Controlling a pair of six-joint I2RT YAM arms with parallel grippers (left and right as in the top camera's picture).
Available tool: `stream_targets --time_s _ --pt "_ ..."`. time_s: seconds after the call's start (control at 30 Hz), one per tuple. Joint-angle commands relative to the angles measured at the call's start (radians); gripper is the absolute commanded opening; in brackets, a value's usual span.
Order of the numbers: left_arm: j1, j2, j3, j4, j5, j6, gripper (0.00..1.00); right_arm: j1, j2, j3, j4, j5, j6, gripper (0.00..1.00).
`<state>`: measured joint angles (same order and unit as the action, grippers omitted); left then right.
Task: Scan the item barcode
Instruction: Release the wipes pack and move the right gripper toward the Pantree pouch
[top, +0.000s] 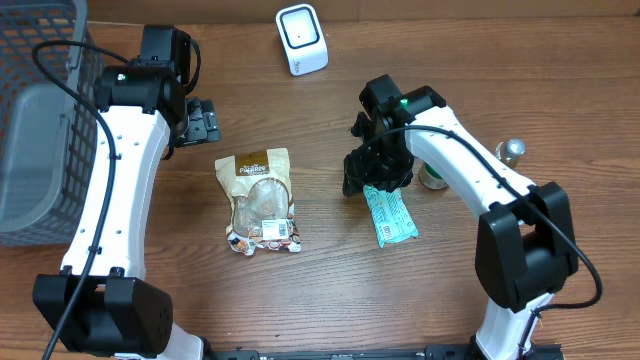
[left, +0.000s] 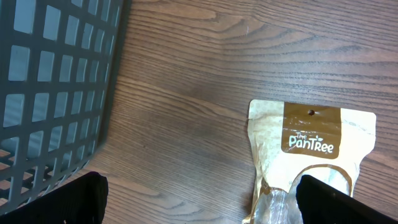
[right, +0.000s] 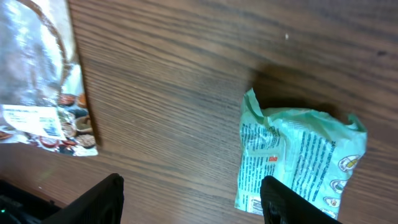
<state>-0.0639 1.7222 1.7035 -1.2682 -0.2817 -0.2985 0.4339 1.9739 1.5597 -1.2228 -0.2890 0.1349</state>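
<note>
- Overhead, where is the item?
- The crumpled mint-green plastic packet (top: 392, 215) lies flat on the brown wooden table (top: 300, 300), right of centre. Its upper end is under the right gripper (top: 378, 175). The white rounded scanner box (top: 301, 38) stands well apart, at the far edge.
- How does it look close up?
- From the right wrist, the packet (right: 298, 162) is wrinkled and covered in small dark print. It has a red mark and round emblems along one edge. I can't make out a barcode.
- Is it held?
- No. The right gripper (right: 196, 199) has its jaws apart, one finger over the packet and the other over bare wood. Whether that finger touches the packet, I cannot tell.
- And the left?
- The left gripper (left: 199, 199) is spread wide and grips nothing. It is over the top of a tan paper pouch with a brown "PanTree" band (left: 311, 143), beside the grey plastic mesh basket (left: 50, 93).
</note>
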Motion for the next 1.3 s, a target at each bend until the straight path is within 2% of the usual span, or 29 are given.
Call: stream_targets --time_s 0.0,0.2,0.4,0.77,1.13,1.27 --pt "0.005 0.004 0.014 0.001 -0.013 0.007 0.99 0.006 0.037 0.01 -0.007 -0.013 0.027 0.67" --pt "0.005 0.004 0.014 0.001 -0.013 0.007 0.99 0.006 0.068 0.01 -0.01 -0.013 0.111 0.66" --pt "0.005 0.004 0.014 0.001 -0.013 0.007 0.99 0.006 0.091 0.01 -0.021 -0.014 0.116 0.61" --pt "0.005 0.004 0.014 0.001 -0.013 0.007 1.0 0.064 0.112 0.01 -0.109 -0.027 0.124 0.61" --pt "0.005 0.004 0.014 0.001 -0.013 0.007 1.0 0.095 0.112 -0.076 0.003 0.012 0.127 0.64" --pt "0.005 0.004 0.014 0.001 -0.013 0.007 1.0 0.084 0.112 -0.109 0.008 0.097 0.127 0.67"
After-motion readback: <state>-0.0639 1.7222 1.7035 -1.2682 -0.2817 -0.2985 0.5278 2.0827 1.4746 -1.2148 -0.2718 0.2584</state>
